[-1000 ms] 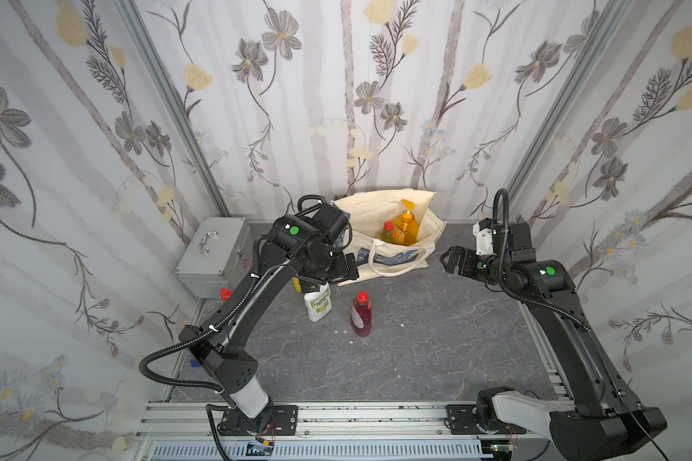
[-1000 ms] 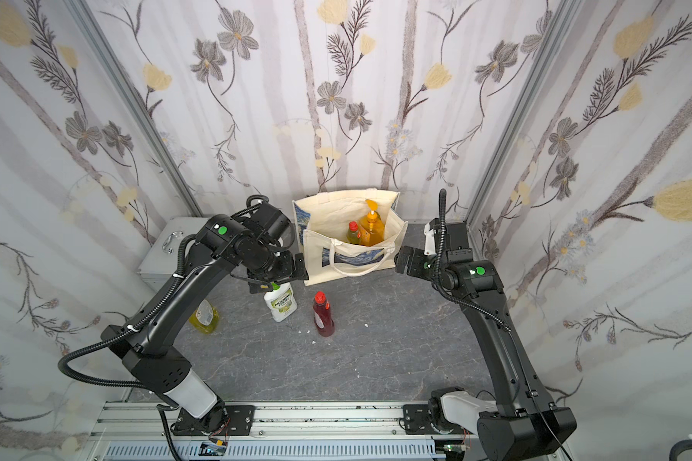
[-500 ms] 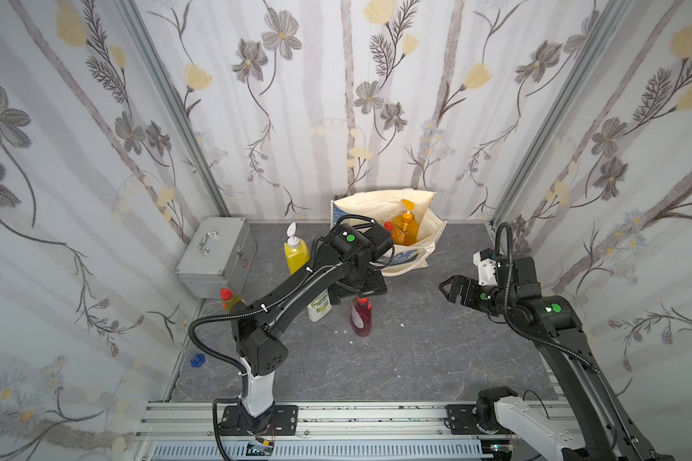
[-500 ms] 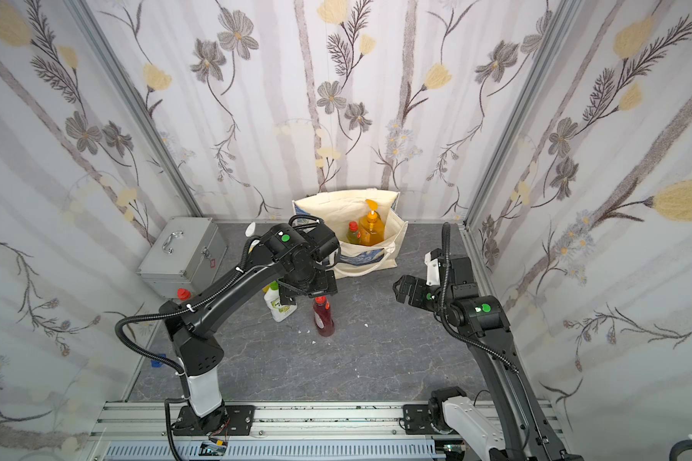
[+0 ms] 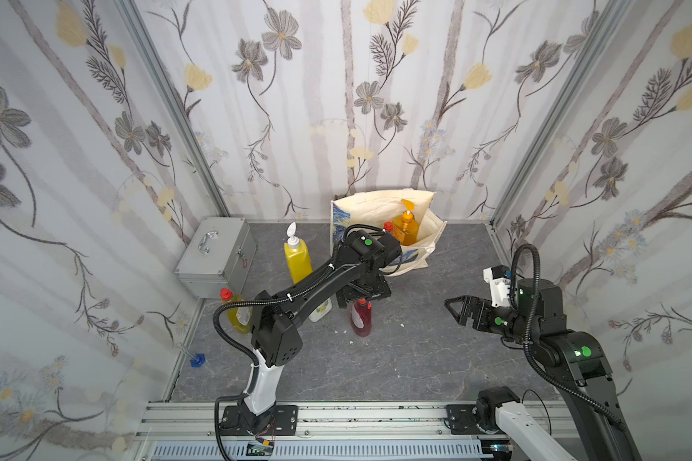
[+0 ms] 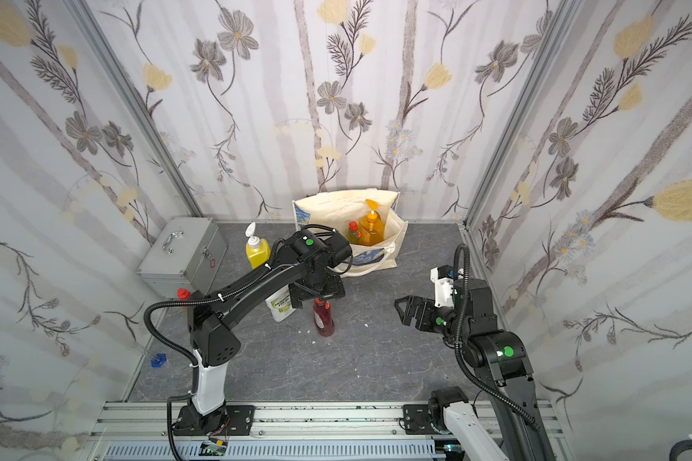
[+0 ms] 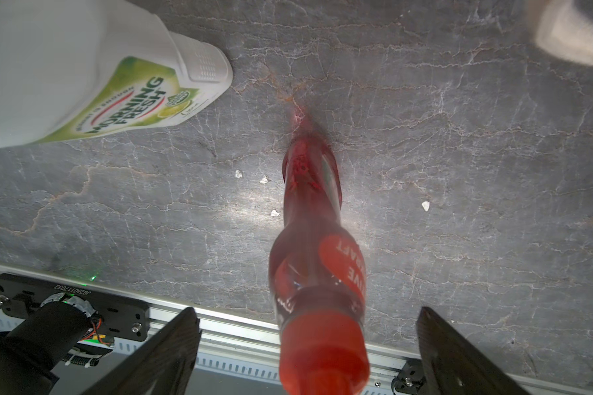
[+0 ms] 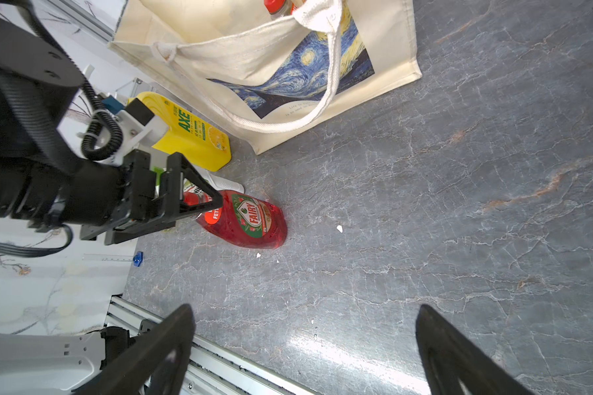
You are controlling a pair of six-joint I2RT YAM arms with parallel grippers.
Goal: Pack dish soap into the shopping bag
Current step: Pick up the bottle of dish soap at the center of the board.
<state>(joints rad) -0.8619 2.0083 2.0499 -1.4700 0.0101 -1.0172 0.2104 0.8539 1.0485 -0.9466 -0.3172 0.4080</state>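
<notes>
The left jaws point straight down and are spread wide, one on each side of the red cap (image 7: 322,349) of the dark red bottle (image 5: 361,319). The left wrist view shows a clear gap on either side, so nothing is gripped. That bottle stands upright on the bench (image 5: 376,359), long axis vertical, with its cap up in the gap between the jaws and its base directly below them.

The white bottle (image 7: 65,68) stands just beside those jaws, near the red one but not touching it. The yellow pump bottle (image 8: 192,133) is beyond it. The shopping bag (image 5: 432,239) stands behind the left jaws against the back wall with its mouth upward and the orange pump bottle (image 5: 406,227) upright inside.

The right jaws are also fully spread and empty. They hover well apart from the red bottle, with bare bench beneath them and between them and it.

Both top views show the cap only partly, just below the left wrist. The right wrist view shows the left jaws level with the cap, and also the bottle's broad label (image 8: 254,219).
</notes>
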